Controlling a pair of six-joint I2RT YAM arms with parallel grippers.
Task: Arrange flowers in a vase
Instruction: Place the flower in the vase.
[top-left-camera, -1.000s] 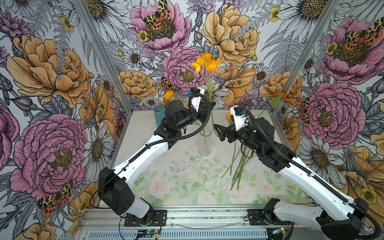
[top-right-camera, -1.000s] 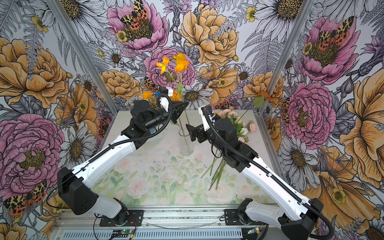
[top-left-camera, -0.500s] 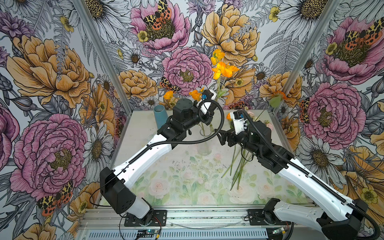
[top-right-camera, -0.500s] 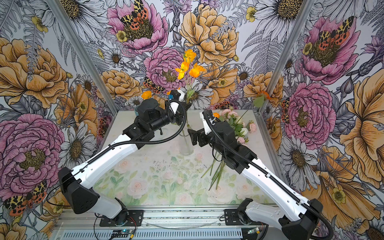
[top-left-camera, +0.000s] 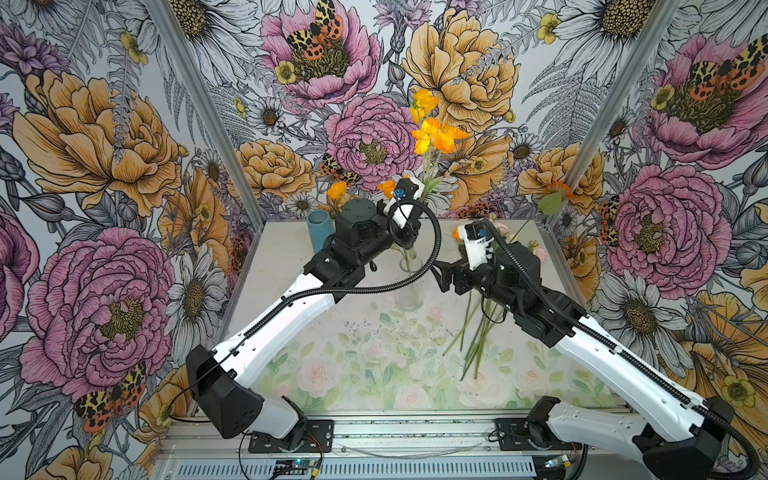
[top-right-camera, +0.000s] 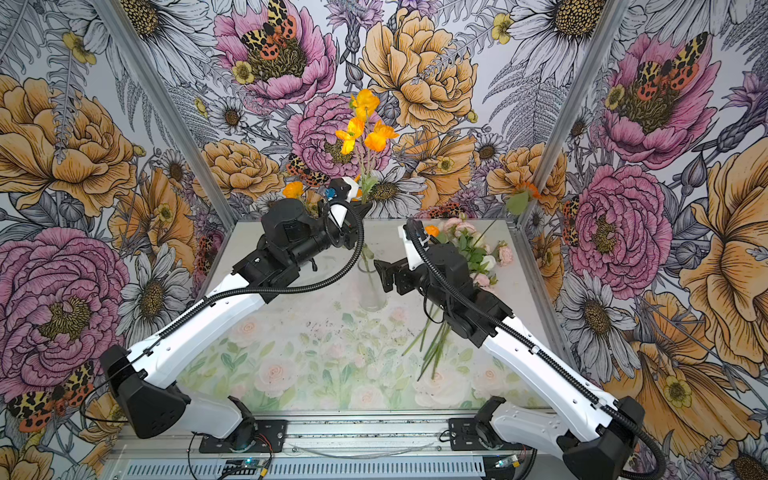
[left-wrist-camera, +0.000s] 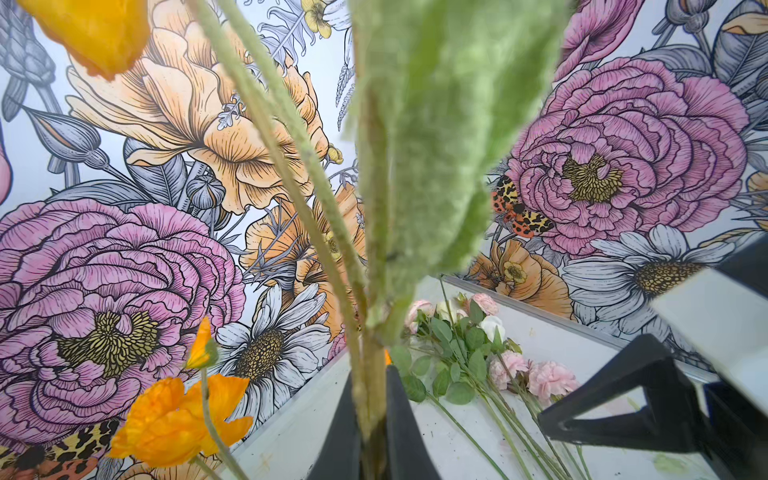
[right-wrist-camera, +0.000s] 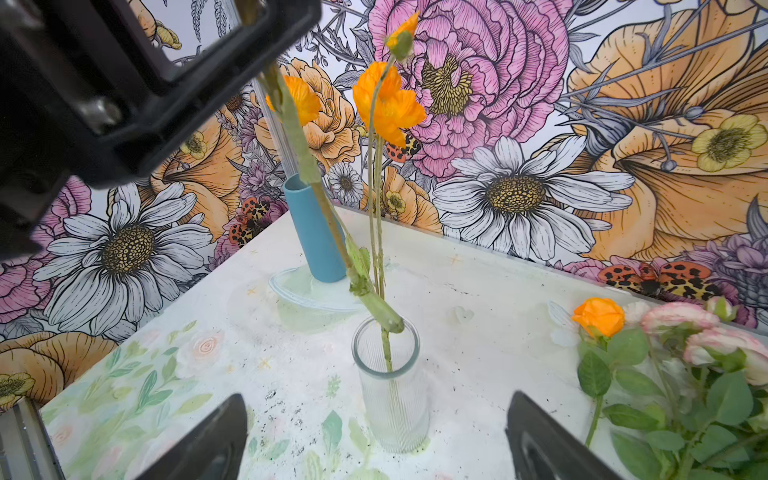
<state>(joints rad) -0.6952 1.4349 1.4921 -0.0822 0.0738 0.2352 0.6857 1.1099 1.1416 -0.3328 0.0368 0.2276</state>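
**Orange stem at the vase mouth**

Fingers of left gripper (left-wrist-camera: 370, 419) pinch the orange flowers (top-left-camera: 436, 133) by the stem, its lower end just above the rim of the clear vase (right-wrist-camera: 392, 399). The right gripper (top-left-camera: 439, 277) is spread wide beside the vase, empty. The pink bunch (top-right-camera: 473, 249) lies on the table (top-right-camera: 316, 332).

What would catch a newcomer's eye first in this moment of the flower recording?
The tall orange flowers stand out first, raised against the printed back wall with their stems clamped in the left hand and their lower ends at the mouth of the clear ribbed vase in the middle. Next come the pink and cream bunch lying on the table at its right side, and the right hand, open, beside the vase.
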